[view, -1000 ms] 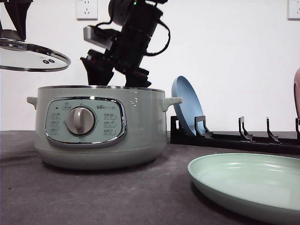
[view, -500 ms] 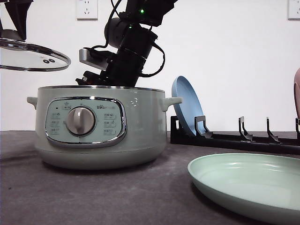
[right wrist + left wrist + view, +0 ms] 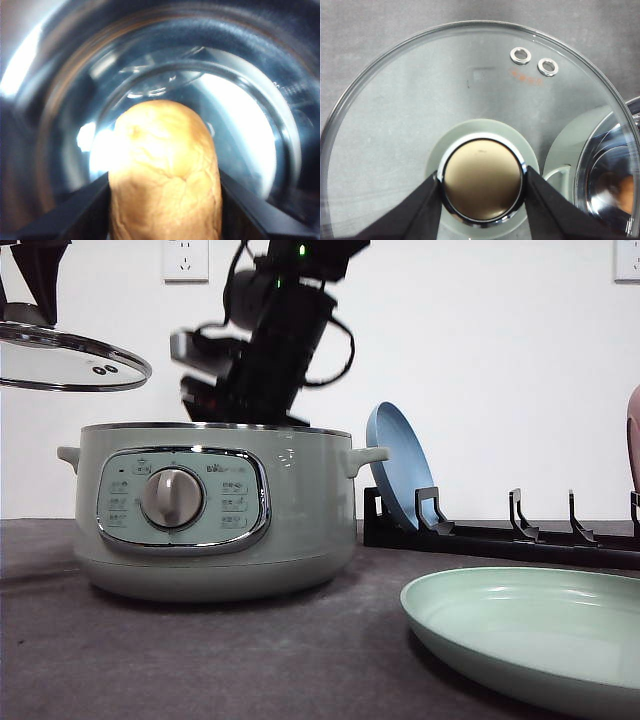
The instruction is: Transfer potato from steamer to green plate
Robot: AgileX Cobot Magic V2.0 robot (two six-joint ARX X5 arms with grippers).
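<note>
We see a steamer (image 3: 210, 510) of smooth, softly glossy sage-green plastic with a chrome-trimmed panel and a polished mirror-like metal bowl inside. The potato (image 3: 165, 175) wears dull, wrinkled orange-brown skin. The lid (image 3: 470, 125) is clear glass with a bright chrome ring around its knob. The green plate (image 3: 530, 635) looks smooth and satin-matt; the tabletop (image 3: 200, 660) is dark, matt and cloth-like.

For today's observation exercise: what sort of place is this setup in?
Probably a mock kitchen test bench: a steamer, a green plate and a dish rack on a cloth-covered table, against a bare wall.
</note>
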